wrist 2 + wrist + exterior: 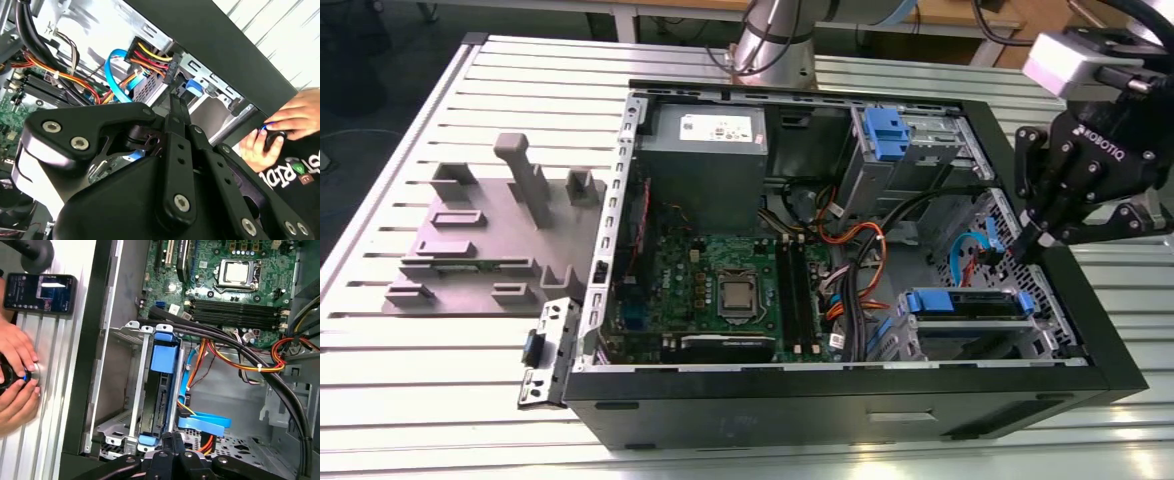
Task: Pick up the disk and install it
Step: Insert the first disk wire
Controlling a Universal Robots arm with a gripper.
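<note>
- Disk (159,390) seated in the silver drive cage (134,390) at the case's front corner, blue rail frame showing, long axis running along the cage slot.
- Lying directly beneath the end effector (172,442), fingertips pinched together, empty, right at the disk's near end.
- Inside the open computer case (854,385) on the bench (480,400): motherboard (720,290), cables, grey power supply (707,150).
- A person's hands (15,375) on a controller beside the case.
</note>
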